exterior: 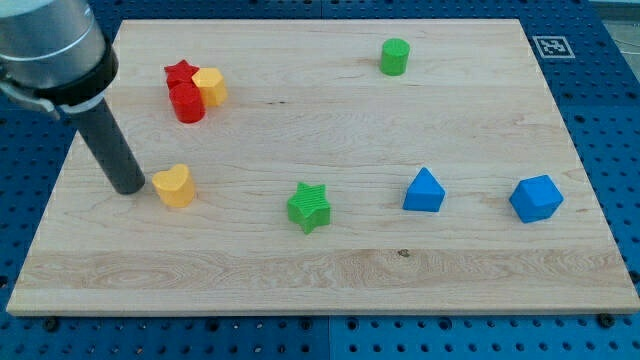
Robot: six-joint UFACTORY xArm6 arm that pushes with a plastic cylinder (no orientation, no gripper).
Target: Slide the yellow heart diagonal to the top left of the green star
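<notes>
My tip (131,187) is a bare rod end with no jaws to spread or press together; it sits just to the view's left of the yellow heart (175,186), close enough that contact cannot be told. The heart lies on the wooden board (330,270), to the left of the green star (309,207) and slightly higher. Above the heart cluster a red star (180,72), a red cylinder (187,103) and a yellow hexagonal block (211,86). Right of the heart, beyond the green star, stand a blue triangular block (424,190) and a blue block (536,198). A green cylinder (395,56) stands far up and right.
</notes>
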